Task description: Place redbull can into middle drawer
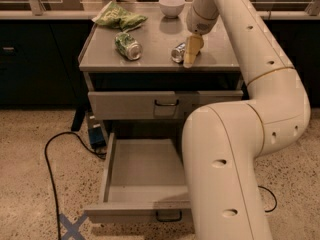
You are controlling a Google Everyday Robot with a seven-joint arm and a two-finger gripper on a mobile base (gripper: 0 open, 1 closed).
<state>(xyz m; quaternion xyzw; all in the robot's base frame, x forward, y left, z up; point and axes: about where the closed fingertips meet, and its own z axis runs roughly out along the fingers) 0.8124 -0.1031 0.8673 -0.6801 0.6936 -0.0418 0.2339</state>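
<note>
Redbull can [178, 52] lying on cabinet top [155, 56], claw [192, 51] beside; middle drawer [135, 211] open.

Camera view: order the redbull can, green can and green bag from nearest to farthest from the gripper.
The gripper is over the tabletop's right front.
1. redbull can, right beside it.
2. green can, left side.
3. green bag, back left corner.

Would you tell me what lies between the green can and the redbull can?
Bare cabinet top only, in the camera view; the gripper sits at the redbull can.
</note>
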